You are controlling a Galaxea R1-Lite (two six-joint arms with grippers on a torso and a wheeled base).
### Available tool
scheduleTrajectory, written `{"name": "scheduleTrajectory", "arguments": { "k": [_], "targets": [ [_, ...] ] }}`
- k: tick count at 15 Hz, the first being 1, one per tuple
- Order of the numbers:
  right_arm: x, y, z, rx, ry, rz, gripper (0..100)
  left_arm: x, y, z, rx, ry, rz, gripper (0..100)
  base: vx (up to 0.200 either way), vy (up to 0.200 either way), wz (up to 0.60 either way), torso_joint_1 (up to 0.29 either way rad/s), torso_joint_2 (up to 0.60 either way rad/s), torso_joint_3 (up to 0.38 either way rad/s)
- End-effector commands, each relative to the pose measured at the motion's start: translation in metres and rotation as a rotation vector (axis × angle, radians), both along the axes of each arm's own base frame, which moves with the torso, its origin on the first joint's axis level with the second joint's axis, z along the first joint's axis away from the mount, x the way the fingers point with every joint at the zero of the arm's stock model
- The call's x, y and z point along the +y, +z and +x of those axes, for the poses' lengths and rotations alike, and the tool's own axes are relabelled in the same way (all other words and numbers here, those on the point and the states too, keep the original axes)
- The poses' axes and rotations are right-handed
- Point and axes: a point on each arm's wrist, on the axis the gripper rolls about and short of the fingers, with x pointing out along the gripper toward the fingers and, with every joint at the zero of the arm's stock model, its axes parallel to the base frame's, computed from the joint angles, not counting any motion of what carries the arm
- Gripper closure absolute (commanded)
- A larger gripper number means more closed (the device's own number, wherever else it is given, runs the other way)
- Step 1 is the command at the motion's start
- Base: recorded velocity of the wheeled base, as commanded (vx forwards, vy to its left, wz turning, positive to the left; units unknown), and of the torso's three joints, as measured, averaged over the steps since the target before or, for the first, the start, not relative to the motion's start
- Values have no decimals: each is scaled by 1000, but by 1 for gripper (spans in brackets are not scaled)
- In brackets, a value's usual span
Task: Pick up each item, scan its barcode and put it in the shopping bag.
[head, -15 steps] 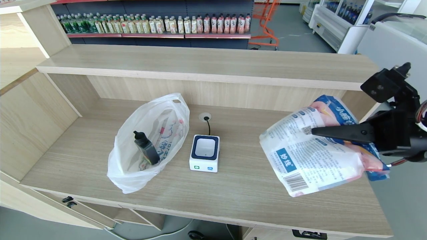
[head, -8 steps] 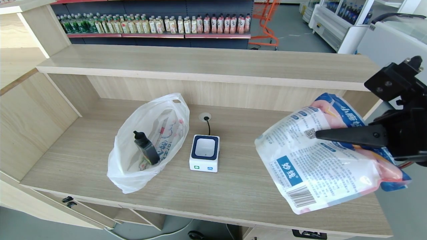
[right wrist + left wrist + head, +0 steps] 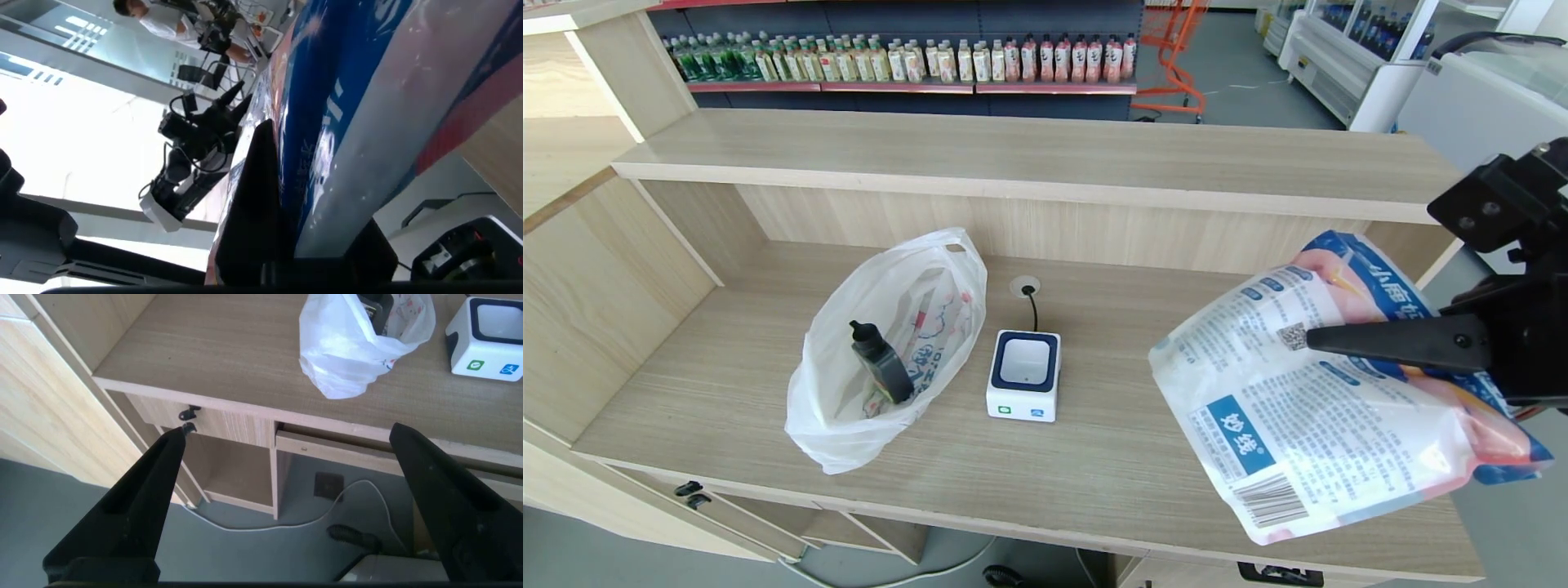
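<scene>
My right gripper [image 3: 1319, 336] is shut on a large white, blue and pink food pouch [image 3: 1315, 408], held tilted above the right end of the counter, its printed back and barcode [image 3: 1267, 500] facing the head view. The right wrist view shows the pouch [image 3: 392, 106] pressed against one black finger [image 3: 261, 204]. The white barcode scanner [image 3: 1023, 375] sits mid-counter, well left of the pouch. A white plastic shopping bag [image 3: 882, 343] lies open left of the scanner with a dark bottle [image 3: 880, 363] inside. My left gripper [image 3: 286, 498] hangs open above and in front of the counter's front edge; the bag [image 3: 359, 339] shows beyond it.
The wooden counter [image 3: 1045, 457] has a raised back shelf [image 3: 1029, 155] and a side wall at left. The scanner's cable runs to a grommet [image 3: 1024, 287]. Drawers [image 3: 245, 433] sit under the front edge. Store shelves with bottles stand behind.
The right gripper has carried the pouch to the right and slightly up, toward the counter's front edge, so it looms larger; the pouch's barcode corner now shows lower in the head view. Bag and scanner have not moved.
</scene>
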Motion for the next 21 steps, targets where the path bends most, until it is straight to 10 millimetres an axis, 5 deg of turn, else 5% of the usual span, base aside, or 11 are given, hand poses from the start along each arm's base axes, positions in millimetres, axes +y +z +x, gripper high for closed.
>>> {"name": "scheduleTrajectory", "arguments": {
  "k": [1,6,9,13,21],
  "targets": [
    [1,1,-2,-6,6,2,100,0,0,0,0,0,0,0,0,0,0,0,0,0],
    [1,2,-5,-36,8,-1,100,0,0,0,0,0,0,0,0,0,0,0,0,0],
    [-7,-11,-3,-366,-101,-134,100,0,0,0,0,0,0,0,0,0,0,0,0,0],
    [-45,-40,2,-878,-334,-573,100,0,0,0,0,0,0,0,0,0,0,0,0,0],
    [-61,-59,-19,-1152,-361,-786,100,0,0,0,0,0,0,0,0,0,0,0,0,0]
  ]
}}
